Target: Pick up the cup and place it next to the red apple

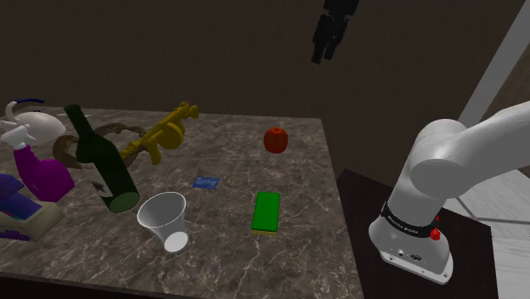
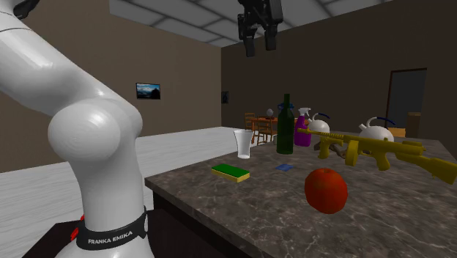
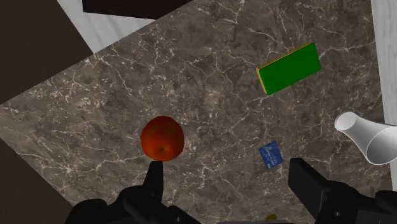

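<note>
The claw (image 1: 331, 34) is hanging open and empty high above the worktop (image 1: 297, 255), nearly over the apple (image 1: 275, 139), while the cup (image 1: 166, 221) is standing upright well away, past the blue card (image 1: 205, 182), near the bottle (image 1: 102, 166).

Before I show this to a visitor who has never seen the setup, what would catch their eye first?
Probably the red apple, bright against the dark marbled table and standing apart from the other things. Next, the yellow gun lying near a dark green bottle toward the shoulder view's left. The black tool hangs open, high above the table.
</note>
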Action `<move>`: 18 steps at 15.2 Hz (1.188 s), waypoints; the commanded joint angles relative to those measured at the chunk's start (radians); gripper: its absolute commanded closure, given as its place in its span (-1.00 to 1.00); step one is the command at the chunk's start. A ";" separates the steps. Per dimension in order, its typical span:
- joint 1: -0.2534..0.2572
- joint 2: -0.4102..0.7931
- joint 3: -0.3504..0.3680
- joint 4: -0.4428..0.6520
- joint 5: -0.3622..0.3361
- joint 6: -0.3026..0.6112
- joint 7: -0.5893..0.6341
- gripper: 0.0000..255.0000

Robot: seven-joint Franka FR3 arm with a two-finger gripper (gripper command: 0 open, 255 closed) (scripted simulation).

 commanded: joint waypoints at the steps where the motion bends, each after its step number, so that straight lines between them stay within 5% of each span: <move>1: 0.000 0.000 0.000 0.000 0.000 0.000 0.000 -1.00; 18: 0.107 0.312 0.244 -0.066 0.204 0.319 0.247 -1.00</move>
